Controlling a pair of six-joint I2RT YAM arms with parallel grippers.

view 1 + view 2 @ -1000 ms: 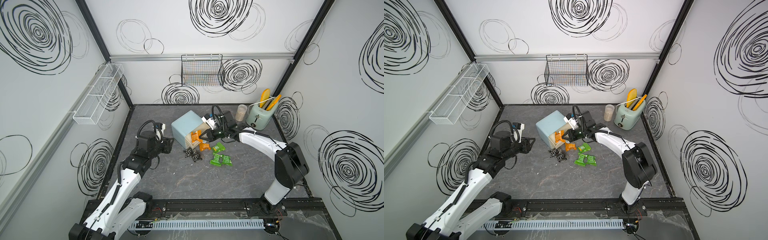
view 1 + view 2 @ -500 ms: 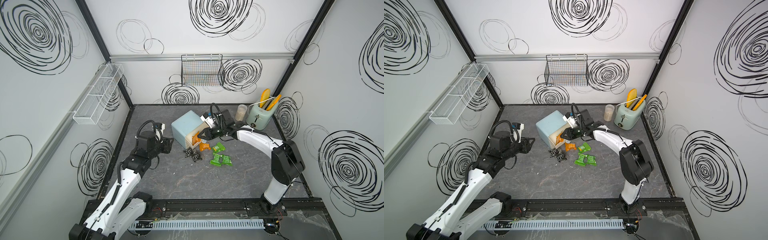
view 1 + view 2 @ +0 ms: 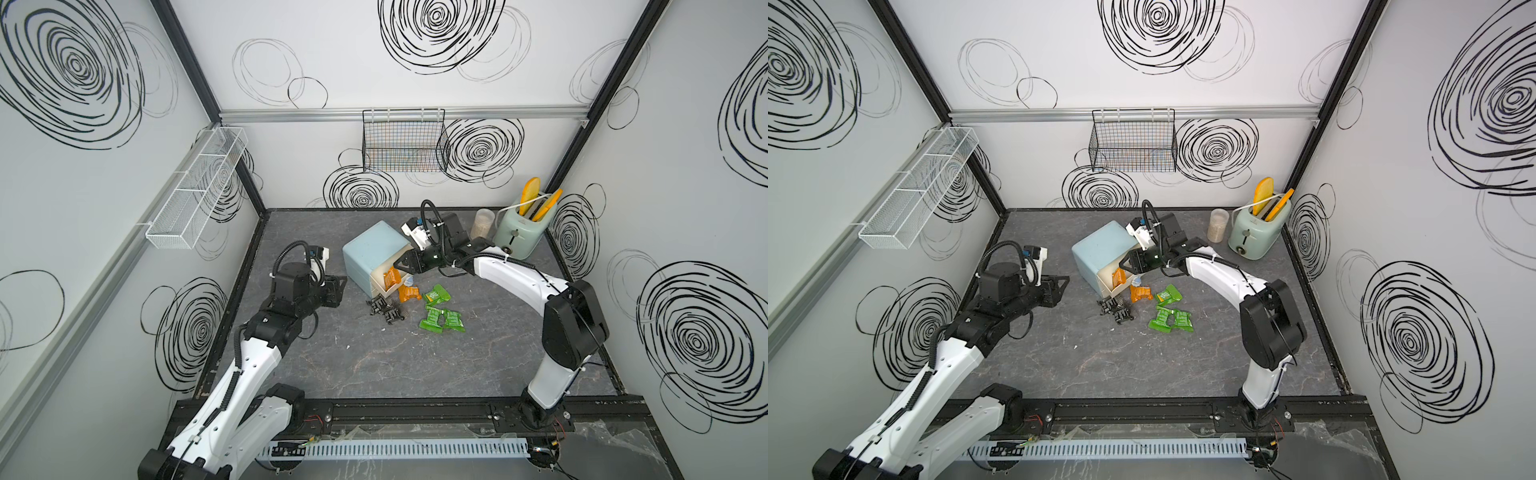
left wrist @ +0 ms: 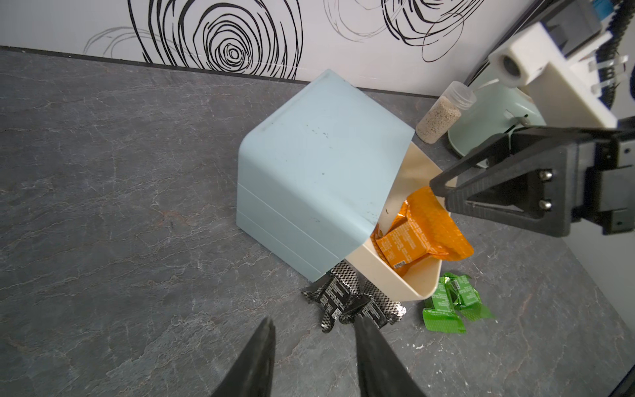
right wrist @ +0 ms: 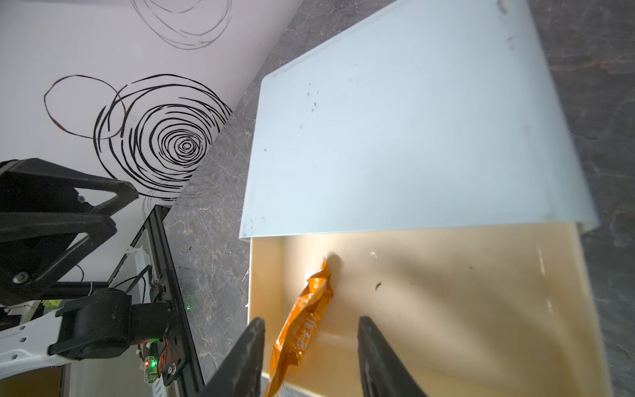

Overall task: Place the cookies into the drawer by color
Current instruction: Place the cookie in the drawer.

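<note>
In both top views my right gripper [image 3: 405, 264] hangs over the pulled-out drawer [image 3: 380, 287] of the pale-blue cabinet [image 3: 372, 253], jaws apart. Orange cookies [image 3: 391, 277] stand in the drawer just beneath my fingertips. A loose orange cookie [image 3: 1140, 293] lies on the table just past the drawer's front. The green cookies [image 3: 432, 320] lie farther out, toward my right arm's base. The black cookies [image 3: 386, 308] lie by the drawer's front, between my two grippers. My left gripper [image 3: 337, 290] hovers off the cabinet's other side, jaws partly apart, holding nothing.

From my left wrist, my left fingers [image 4: 264, 357] stand apart with bare table between them. The black cookies [image 4: 343, 299] lie just ahead of the tips, at the cabinet's foot. Beyond them the drawer [image 4: 424, 287] holds the orange cookies [image 4: 419, 233], one leaning over the rim. My right gripper's tip sits at that packet's upper end; whether it touches, I cannot tell.

From my right wrist, my right fingers [image 5: 252, 347] stand wide. One of the orange cookies [image 5: 304, 319] stands on edge between them inside the drawer [image 5: 446, 292]. It is clear of one finger and close beside the other.
</note>
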